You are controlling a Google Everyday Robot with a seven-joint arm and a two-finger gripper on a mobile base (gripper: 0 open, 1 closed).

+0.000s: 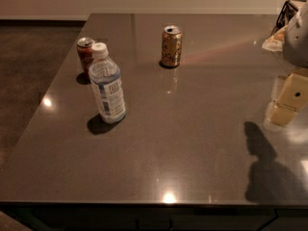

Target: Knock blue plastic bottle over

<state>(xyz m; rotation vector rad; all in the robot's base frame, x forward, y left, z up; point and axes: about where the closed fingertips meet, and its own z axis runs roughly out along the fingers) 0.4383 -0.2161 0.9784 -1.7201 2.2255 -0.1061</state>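
The blue plastic bottle (107, 85) stands upright on the left part of the dark table (192, 148); it is clear with a white cap and a blue-and-white label with a small square code. My gripper (287, 100), cream-coloured, hangs at the far right edge of the view, well to the right of the bottle and apart from it, above the table.
A red soda can (85, 53) stands just behind the bottle to the left. A gold-brown can (171, 45) stands further back near the middle. A wire basket with white items (284, 25) is at the back right. The table's left and front edges drop to the floor.
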